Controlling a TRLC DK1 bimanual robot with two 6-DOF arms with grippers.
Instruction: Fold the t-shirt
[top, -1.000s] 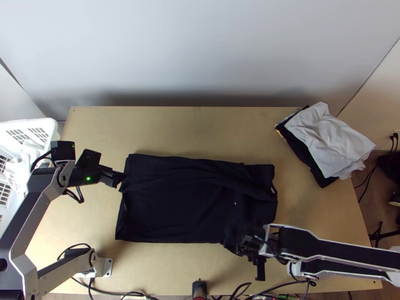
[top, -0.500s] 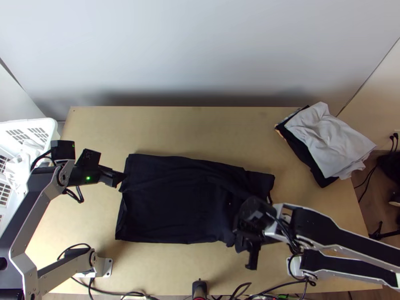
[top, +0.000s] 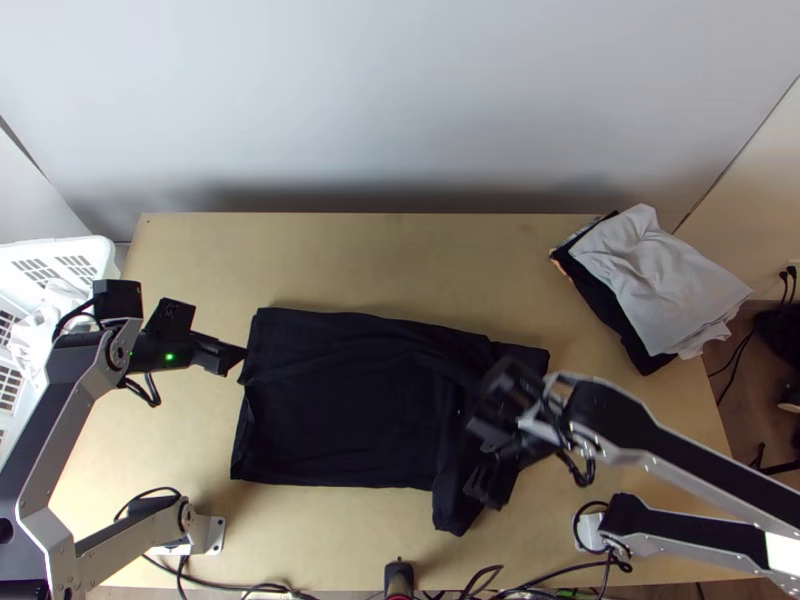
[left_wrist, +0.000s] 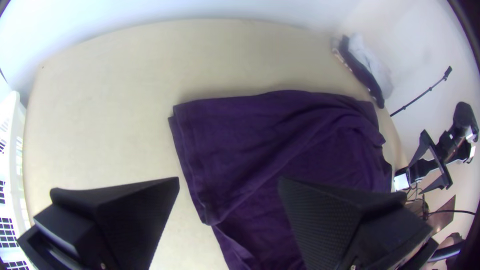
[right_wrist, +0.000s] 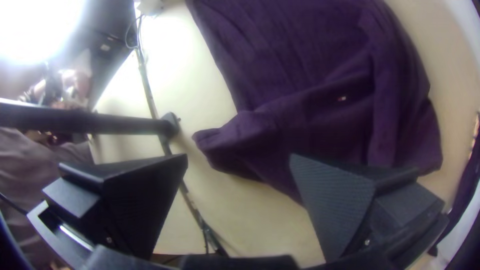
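My left gripper is at the shirt's upper left edge in the top view. The black t-shirt lies folded into a wide shape with a diagonal ridge, its lower right part sticking out toward the table's near edge. Over that right part is my right gripper. In the left wrist view the left gripper stands open, the shirt looking purple beyond and between its fingers. The right wrist view shows the right gripper open as well, and the shirt's pointed part lies loose on the table.
A stack of folded cloths, a white one uppermost, lies at the table's far right corner. A white basket stands off the left edge. Cables and a small black stand are along the near edge.
The right gripper has moved up and slightly left in the top view. The shirt's lower right part now shows farther toward the near edge. My left gripper has shifted slightly left.
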